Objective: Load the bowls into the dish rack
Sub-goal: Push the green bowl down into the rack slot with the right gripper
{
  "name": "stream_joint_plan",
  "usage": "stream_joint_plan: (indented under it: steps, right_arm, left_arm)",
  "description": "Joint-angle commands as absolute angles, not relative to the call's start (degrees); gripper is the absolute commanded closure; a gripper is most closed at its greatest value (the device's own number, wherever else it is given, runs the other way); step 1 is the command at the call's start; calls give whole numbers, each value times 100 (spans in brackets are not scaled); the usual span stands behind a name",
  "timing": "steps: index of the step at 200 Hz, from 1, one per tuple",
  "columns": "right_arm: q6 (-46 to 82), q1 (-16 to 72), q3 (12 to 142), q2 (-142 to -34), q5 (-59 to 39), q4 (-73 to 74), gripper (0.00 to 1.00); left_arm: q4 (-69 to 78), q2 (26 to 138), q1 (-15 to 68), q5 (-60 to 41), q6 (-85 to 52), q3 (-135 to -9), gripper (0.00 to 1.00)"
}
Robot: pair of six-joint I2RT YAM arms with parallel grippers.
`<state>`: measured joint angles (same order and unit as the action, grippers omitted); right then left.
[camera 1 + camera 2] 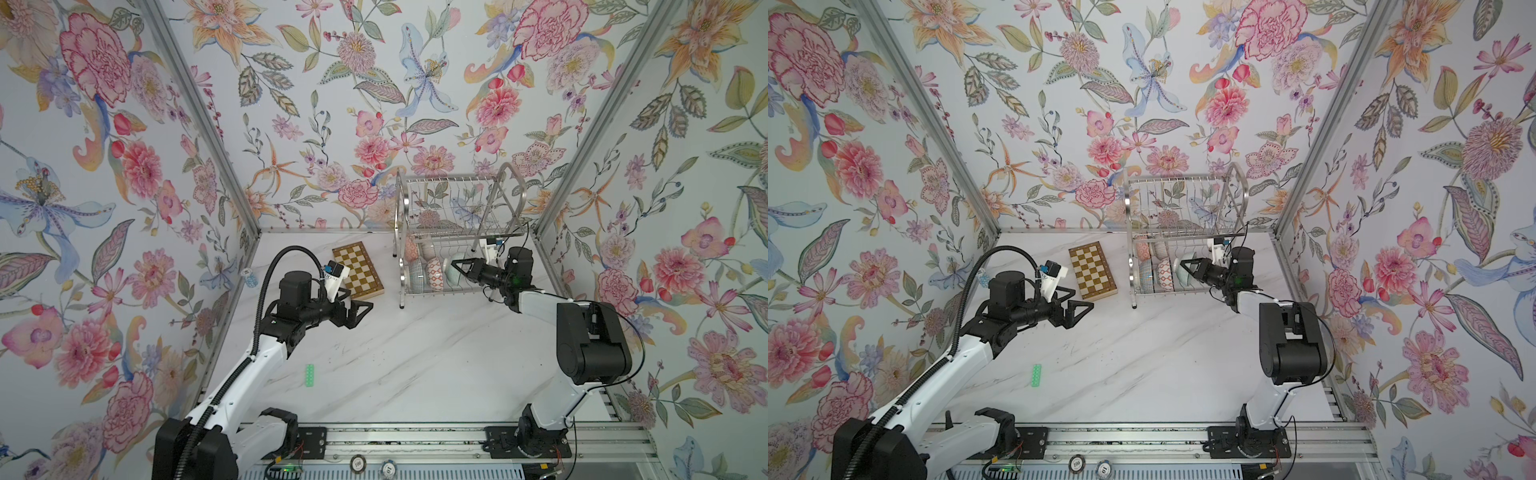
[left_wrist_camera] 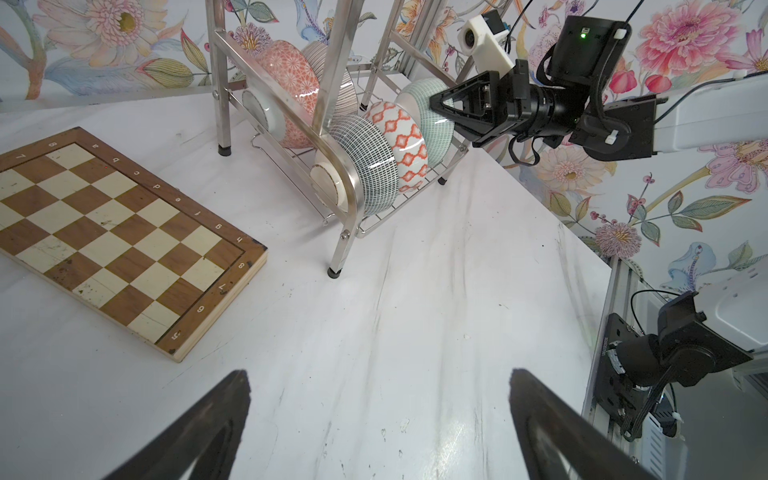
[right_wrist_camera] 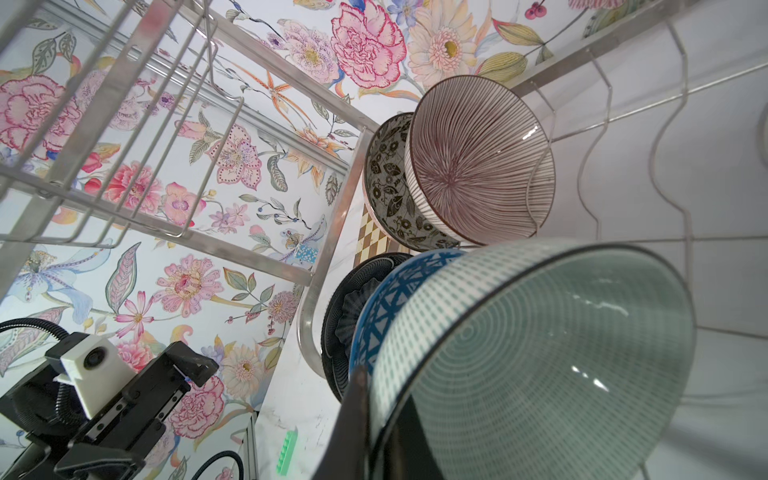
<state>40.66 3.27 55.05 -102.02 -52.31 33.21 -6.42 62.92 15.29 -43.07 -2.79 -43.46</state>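
Observation:
The dish rack (image 1: 446, 178) (image 1: 1177, 178) stands at the back right of the table. Several bowls stand on edge on its lower shelf. The pale mint green bowl (image 1: 454, 274) (image 1: 1185, 272) (image 2: 432, 120) (image 3: 540, 353) is at the right end of the front row, beside the red-latticed, blue triangle-patterned bowl (image 2: 401, 141) (image 3: 386, 307). My right gripper (image 1: 461, 266) (image 1: 1187, 264) (image 2: 434, 102) (image 3: 382, 424) is shut on the mint bowl's rim, one finger inside, one outside. Behind stand the pinkish radial-lined bowl (image 3: 478, 166) and the black-and-white floral bowl (image 3: 386, 187). My left gripper (image 1: 357, 307) (image 1: 1081, 301) (image 2: 378, 378) hangs open and empty over bare table.
A chessboard (image 1: 358, 271) (image 2: 116, 237) lies left of the rack, just beyond my left gripper. A small green block (image 1: 309, 375) (image 3: 286, 453) lies on the table front left. A dark gridded bowl (image 2: 365, 166) is at the rack's left end. Walls close in three sides.

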Motion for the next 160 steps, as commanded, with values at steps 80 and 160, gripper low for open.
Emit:
stream_joint_plan:
  steps: [80,160]
  right_arm:
    - [3305,202,6171,-10673,-6076,2952,99]
    - [3249,140,6295,-10927,-6404,2786,98]
  left_arm:
    - [-756,6443,1630,-4346,-132,-4367,1]
    - [-800,6607,1638,-4394,-97,-4418,1]
